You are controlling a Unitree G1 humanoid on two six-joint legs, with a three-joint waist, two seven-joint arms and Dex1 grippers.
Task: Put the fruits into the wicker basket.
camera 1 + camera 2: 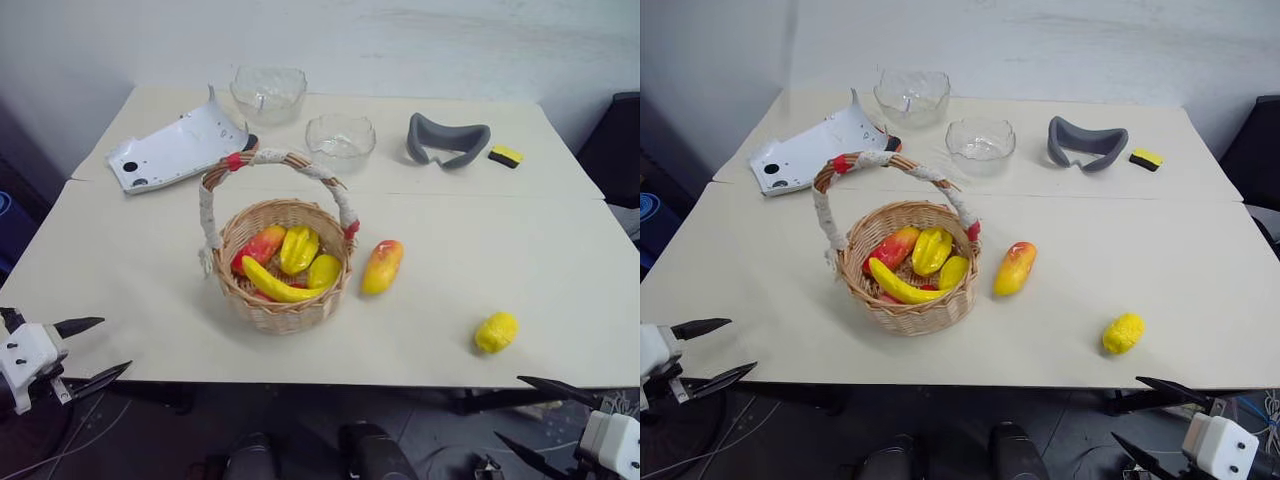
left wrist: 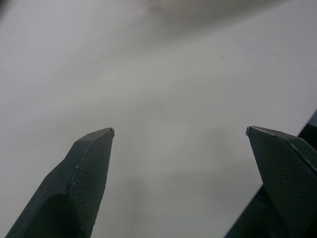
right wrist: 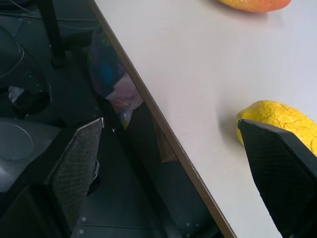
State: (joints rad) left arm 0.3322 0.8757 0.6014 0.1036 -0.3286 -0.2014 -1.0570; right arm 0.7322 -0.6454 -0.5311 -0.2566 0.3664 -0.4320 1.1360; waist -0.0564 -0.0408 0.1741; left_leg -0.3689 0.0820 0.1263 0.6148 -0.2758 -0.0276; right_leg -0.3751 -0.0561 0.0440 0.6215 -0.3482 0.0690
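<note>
Wicker basket upright near table centre, holding a banana, a ribbed yellow piece and other fruits; mango lying on the tabletop just beside its right side, not touching. Lemon alone near the front edge, well apart from the basket. Left gripper and right gripper both spread wide, empty — low at the table's front edge.

Head pair overhead — wrists close, low.

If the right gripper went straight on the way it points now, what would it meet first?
Probably the lemon: it lies just beyond one finger of the open right gripper, with the mango farther along. Depth is unclear, so the table edge might come first.
</note>
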